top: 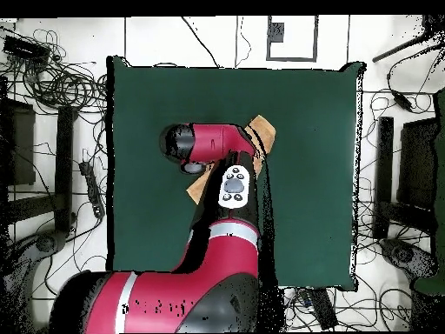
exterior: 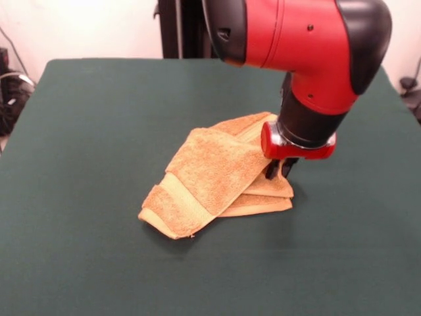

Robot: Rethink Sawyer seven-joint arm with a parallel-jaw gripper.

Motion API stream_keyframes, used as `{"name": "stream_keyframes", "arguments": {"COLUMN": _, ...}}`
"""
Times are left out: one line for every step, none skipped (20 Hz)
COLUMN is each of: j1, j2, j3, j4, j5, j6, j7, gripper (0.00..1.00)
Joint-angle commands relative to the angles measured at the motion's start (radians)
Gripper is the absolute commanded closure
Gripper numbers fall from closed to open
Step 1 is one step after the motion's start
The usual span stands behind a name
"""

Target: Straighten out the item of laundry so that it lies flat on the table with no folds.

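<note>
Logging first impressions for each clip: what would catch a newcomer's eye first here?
The big red and black arm dominates, reaching down from above so that its gripper meets the right edge of the towel. The orange-tan towel lies folded over itself near the middle of the dark green table. From overhead the arm hides most of the towel.

Even, bright room light falls from above. The tabletop point(exterior: 99, 131) shows no glare. A soft shadow lies under the towel point(exterior: 210, 178) and beside the claw point(exterior: 281, 168). The arm point(exterior: 309, 46) carries mild highlights. The front view is slightly soft.
</note>
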Motion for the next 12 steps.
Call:
{"name": "stream_keyframes", "arguments": {"j1": 0.015, "j2": 0.097, "j3": 0.039, "j4": -0.015, "j5": 0.031, "j6": -0.021, "j7": 0.241, "gripper": 1.00}}
{"name": "stream_keyframes", "arguments": {"j1": 0.013, "j2": 0.098, "j3": 0.039, "j4": -0.032, "j5": 0.036, "j6": 0.016, "j7": 0.237, "gripper": 1.00}}
{"name": "stream_keyframes", "arguments": {"j1": 0.011, "j2": 0.099, "j3": 0.038, "j4": -0.050, "j5": 0.041, "j6": 0.053, "j7": 0.234, "gripper": 1.00}}
{"name": "stream_keyframes", "arguments": {"j1": 0.011, "j2": 0.101, "j3": 0.035, "j4": -0.069, "j5": 0.040, "j6": 0.081, "j7": 0.231, "gripper": 1.00}}
{"name": "stream_keyframes", "arguments": {"j1": 0.012, "j2": 0.103, "j3": 0.033, "j4": -0.088, "j5": 0.039, "j6": 0.109, "j7": 0.228, "gripper": 1.00}}
{"name": "stream_keyframes", "arguments": {"j1": 0.009, "j2": 0.102, "j3": 0.035, "j4": -0.099, "j5": 0.040, "j6": 0.120, "j7": 0.223, "gripper": 1.00}}
{"name": "stream_keyframes", "arguments": {"j1": 0.006, "j2": 0.102, "j3": 0.036, "j4": -0.110, "j5": 0.039, "j6": 0.131, "j7": 0.217, "gripper": 1.00}}
{"name": "stream_keyframes", "arguments": {"j1": 0.003, "j2": 0.101, "j3": 0.038, "j4": -0.121, "j5": 0.036, "j6": 0.148, "j7": 0.206, "gripper": 1.00}}
{"name": "stream_keyframes", "arguments": {"j1": -0.002, "j2": 0.098, "j3": 0.040, "j4": -0.130, "j5": 0.033, "j6": 0.164, "j7": 0.196, "gripper": 1.00}}
{"name": "stream_keyframes", "arguments": {"j1": -0.006, "j2": 0.098, "j3": 0.041, "j4": -0.143, "j5": 0.031, "j6": 0.186, "j7": 0.184, "gripper": 1.00}}
{"name": "stream_keyframes", "arguments": {"j1": -0.012, "j2": 0.097, "j3": 0.043, "j4": -0.155, "j5": 0.028, "j6": 0.203, "j7": 0.171, "gripper": 1.00}}
{"name": "stream_keyframes", "arguments": {"j1": -0.017, "j2": 0.097, "j3": 0.044, "j4": -0.170, "j5": 0.024, "j6": 0.224, "j7": 0.157, "gripper": 1.00}}
